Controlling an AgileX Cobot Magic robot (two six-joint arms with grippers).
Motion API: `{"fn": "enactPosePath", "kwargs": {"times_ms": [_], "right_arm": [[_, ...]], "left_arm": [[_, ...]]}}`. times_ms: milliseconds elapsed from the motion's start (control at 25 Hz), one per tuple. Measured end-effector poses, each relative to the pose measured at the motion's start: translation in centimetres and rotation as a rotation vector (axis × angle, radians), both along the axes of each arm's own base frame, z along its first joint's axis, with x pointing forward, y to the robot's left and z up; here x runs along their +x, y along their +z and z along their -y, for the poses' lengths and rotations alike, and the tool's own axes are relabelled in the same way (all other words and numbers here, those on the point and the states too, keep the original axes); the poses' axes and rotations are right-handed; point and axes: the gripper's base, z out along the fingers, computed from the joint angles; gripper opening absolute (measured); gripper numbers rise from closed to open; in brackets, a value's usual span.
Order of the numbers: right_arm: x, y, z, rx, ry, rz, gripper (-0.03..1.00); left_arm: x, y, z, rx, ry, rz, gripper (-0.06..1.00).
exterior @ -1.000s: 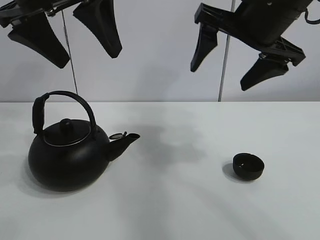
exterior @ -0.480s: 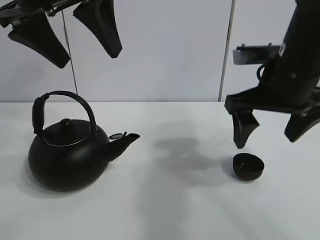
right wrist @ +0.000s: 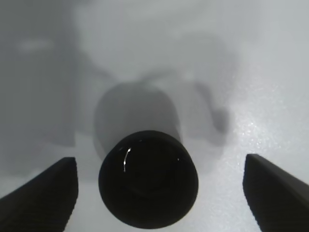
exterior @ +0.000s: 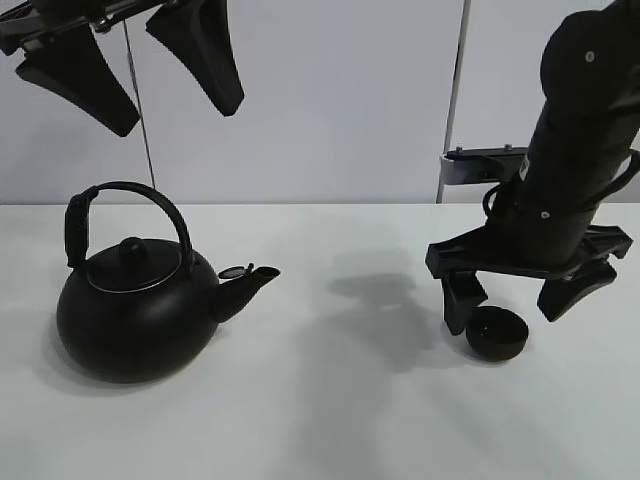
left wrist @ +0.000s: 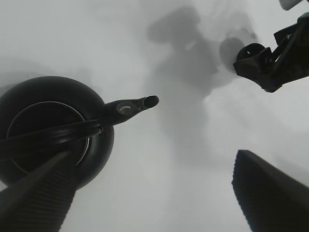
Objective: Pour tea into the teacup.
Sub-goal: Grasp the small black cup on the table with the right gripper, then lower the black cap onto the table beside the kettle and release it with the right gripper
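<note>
While the fingers [right wrist: 43, 193] of the right gripper [exterior: 503, 318] are spread wide, the teacup [exterior: 497, 335] is framed between them and touched by neither. Bare surface is seen on both sides of it in the right wrist view. The teacup is stood upright on the white table [exterior: 330, 420], right of the middle in the exterior view, with its axis vertical and its mouth turned upward. Its dark hollow, marked by small glints, is shown most fully by the right wrist view; rim, side and part of the hollow are given by the exterior view. The left gripper [exterior: 178, 112] is held high above the kettle [exterior: 135, 315], likewise spread, with nothing between its fingers. The kettle's spout [exterior: 250, 278] is pointed toward the teacup, well apart from it. The spout's open tip is seen from above only in the left wrist view.
</note>
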Motion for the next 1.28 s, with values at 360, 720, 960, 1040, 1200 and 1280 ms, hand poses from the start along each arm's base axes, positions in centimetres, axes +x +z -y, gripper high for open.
{"fn": "enactPosePath", "kwargs": {"times_ms": [360, 720, 960, 1040, 1200, 1280], "right_arm": [[0.0, -0.6, 0.0, -0.007, 0.003, -0.022, 0.45], [-0.3, 0.0, -0.2, 0.012, -0.007, -0.04, 0.4], [0.6, 3.6, -3.4, 0.056, 0.077, 0.043, 0.4], [0.6, 4.4, -4.9, 0.068, 0.113, 0.068, 0.4], [1.1, 4.7, -7.3, 0.079, 0.167, 0.088, 0.4], [1.3, 4.0, -8.4, 0.073, 0.188, 0.072, 0.4]], "left_arm": [[0.1, 0.0, 0.0, -0.003, 0.002, 0.008, 0.63], [0.1, 0.1, 0.0, -0.006, 0.004, 0.014, 0.63], [0.1, 0.1, 0.0, -0.007, 0.005, 0.015, 0.63], [0.1, 0.1, 0.0, -0.007, 0.005, 0.015, 0.63], [0.1, 0.1, 0.0, -0.007, 0.005, 0.015, 0.63], [0.1, 0.1, 0.0, -0.007, 0.005, 0.015, 0.63]]}}
